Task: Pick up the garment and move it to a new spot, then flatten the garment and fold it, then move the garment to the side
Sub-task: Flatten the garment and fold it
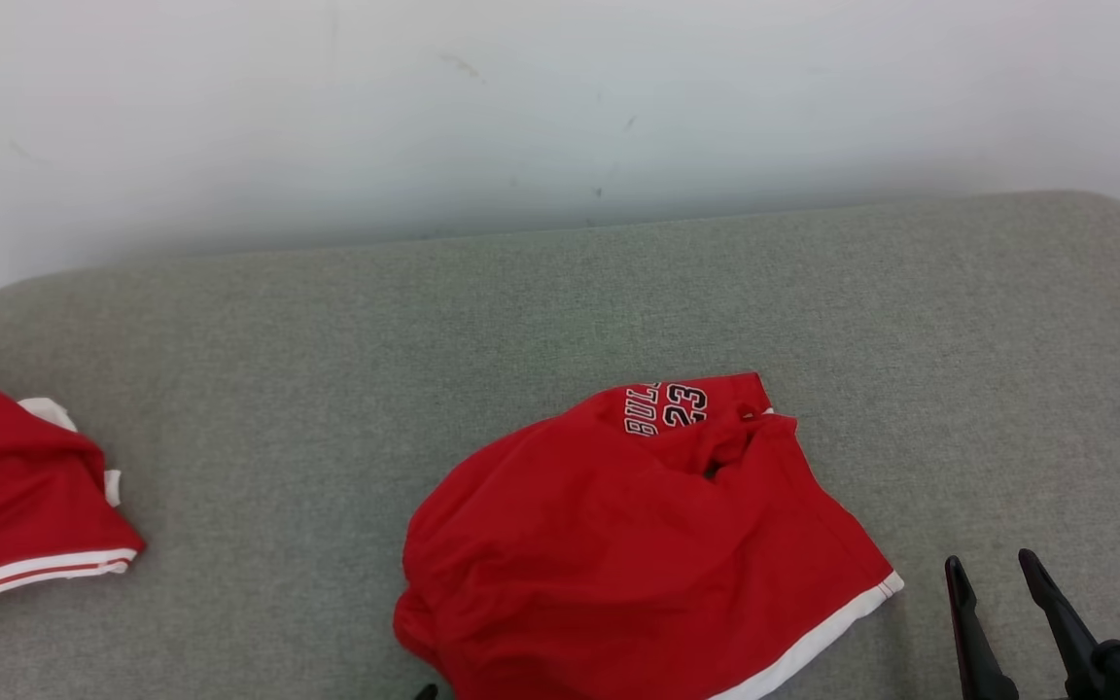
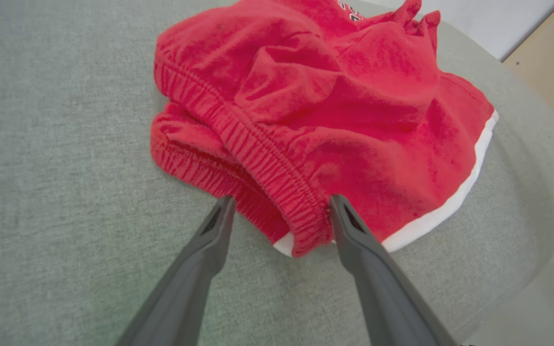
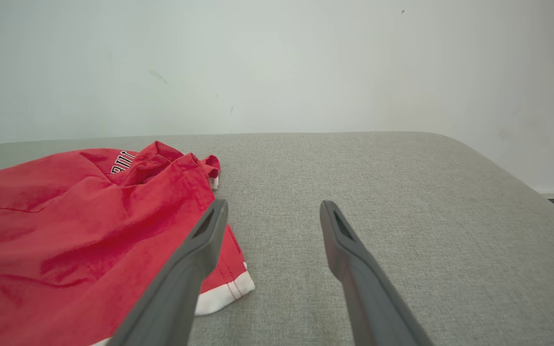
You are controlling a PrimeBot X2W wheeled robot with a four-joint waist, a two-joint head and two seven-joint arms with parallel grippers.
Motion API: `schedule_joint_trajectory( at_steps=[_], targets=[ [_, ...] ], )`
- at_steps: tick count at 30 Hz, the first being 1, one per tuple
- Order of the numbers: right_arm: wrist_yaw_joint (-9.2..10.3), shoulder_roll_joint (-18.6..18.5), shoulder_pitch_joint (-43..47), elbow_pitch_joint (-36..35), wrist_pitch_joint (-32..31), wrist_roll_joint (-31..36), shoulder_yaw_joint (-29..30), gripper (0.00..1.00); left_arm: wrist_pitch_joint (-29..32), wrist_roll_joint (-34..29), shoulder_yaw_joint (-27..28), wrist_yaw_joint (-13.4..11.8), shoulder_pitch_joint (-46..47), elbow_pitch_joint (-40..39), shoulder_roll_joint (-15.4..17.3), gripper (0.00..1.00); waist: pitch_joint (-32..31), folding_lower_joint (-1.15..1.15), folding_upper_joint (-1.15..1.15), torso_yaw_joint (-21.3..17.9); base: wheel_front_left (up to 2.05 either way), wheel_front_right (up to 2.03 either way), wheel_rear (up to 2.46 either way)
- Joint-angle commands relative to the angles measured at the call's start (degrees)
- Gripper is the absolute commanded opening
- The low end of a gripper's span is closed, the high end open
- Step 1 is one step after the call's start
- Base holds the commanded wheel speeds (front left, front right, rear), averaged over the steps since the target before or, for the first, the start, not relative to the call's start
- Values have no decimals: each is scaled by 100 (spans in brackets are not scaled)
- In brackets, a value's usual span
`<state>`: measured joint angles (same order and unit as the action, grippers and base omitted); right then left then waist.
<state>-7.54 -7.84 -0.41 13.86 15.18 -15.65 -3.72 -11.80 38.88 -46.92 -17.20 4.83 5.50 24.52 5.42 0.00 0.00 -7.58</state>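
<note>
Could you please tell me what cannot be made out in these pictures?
Second red garment: cut off by the head view's left edge.
Lettering on the central garment: a fold hides its end, head view.
Left gripper: left wrist view leaves contact with the waistband unclear.

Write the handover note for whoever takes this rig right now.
Left gripper: open, fingers astride the elastic waistband of the red shorts, nothing gripped.
Right gripper: open, over bare grey cushion beside the shorts' white hem.
Shorts lie crumpled mid-cushion; a second red garment sits at the robot's far left.
Done: no flattening or fold visible.
To do: grip, flatten, fold, move aside.
</note>
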Motion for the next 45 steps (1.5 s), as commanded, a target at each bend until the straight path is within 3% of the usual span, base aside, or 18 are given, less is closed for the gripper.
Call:
schedule_joint_trajectory(
  at_steps=[1, 18, 19, 20, 21, 28, 37, 45],
  targets=[
    [12, -48, 2, -2, -7, 9, -7, 100, 28, 45, -10, -34, -98, 13, 51, 100, 29, 0, 0, -23, 0, 0, 0],
    [11, -27, -145, -14, -7, 40, 32, 100, -91, 47, -182, 476, 270, 154, -174, 100, 254, 0, 0, -127, 0, 0, 0],
    [11, -21, -139, -14, -7, 46, 40, 100, -75, 75, -193, 512, 276, 146, -174, 44, 255, 0, 0, -125, 0, 0, 0],
    [11, -14, -128, -14, -7, 52, 49, 100, -62, 125, -190, 546, 274, 128, -183, 18, 256, 0, 0, -118, 0, 0, 0],
    [12, -11, -116, -10, -7, 63, 57, 100, -48, 144, -195, 580, 270, 101, -181, 0, 256, 0, 0, -108, 0, 0, 0],
    [11, 18, -54, 5, -7, 88, 92, 100, 221, 436, -203, 638, 115, -197, -107, 0, 238, 0, 0, 24, 0, 0, 0],
    [11, 63, -50, -1, -7, 89, 77, 100, 930, 1161, 52, 414, -235, -985, 163, 0, 250, 0, 0, 171, 0, 0, 0],
    [11, 90, -182, 41, -6, 65, -43, 100, 1081, 1057, 121, 404, 186, -395, 210, 0, 317, 0, 0, 110, 0, 0, 0]
  ],
)
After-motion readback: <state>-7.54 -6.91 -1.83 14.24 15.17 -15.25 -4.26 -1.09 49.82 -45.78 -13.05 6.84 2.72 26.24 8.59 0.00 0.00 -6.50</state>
